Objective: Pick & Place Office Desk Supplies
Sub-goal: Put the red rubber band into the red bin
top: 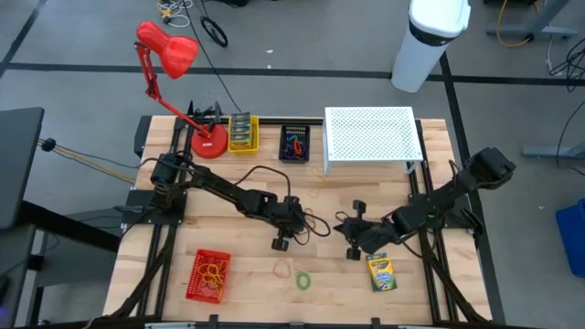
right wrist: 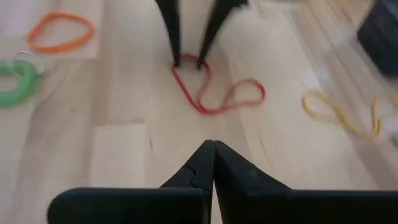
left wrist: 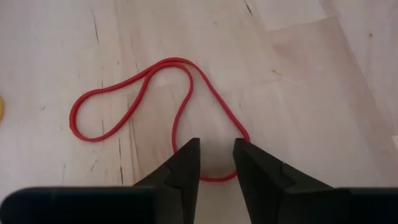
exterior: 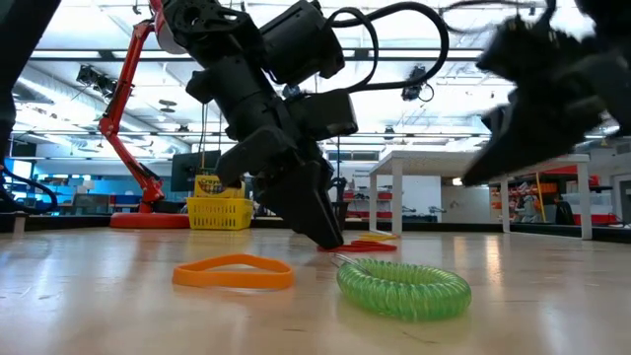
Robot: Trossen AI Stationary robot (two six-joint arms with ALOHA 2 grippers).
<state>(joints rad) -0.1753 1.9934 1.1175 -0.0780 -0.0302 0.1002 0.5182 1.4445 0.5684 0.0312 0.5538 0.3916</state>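
Observation:
A thin red rubber band (left wrist: 134, 102) lies flat on the wooden table, also in the right wrist view (right wrist: 217, 93). My left gripper (left wrist: 216, 149) points steeply down at the band's near end, slightly open, its fingertips standing either side of that end (right wrist: 188, 62). In the low view its tips (exterior: 330, 237) reach the tabletop. My right gripper (right wrist: 213, 149) is shut, holds nothing, and hovers a little to the right (top: 343, 226). An orange band (exterior: 234, 272) and a green coiled loop (exterior: 404, 286) lie nearer the front edge. A crayon box (top: 381, 271) lies flat at the front right. My left gripper comes at the red band's end loop (left wrist: 214, 178) slanting down from the table's left, one finger over each strand. The band lies slack and flat on the table. I cannot tell whether the fingertips touch it.
A red basket (top: 207, 274) of bands sits front left. At the back stand a red lamp (top: 169, 55), a yellow basket (top: 242, 132), a black tray (top: 294, 143) and a white perforated riser (top: 370, 137). A yellow band (right wrist: 345, 115) lies beyond the red one.

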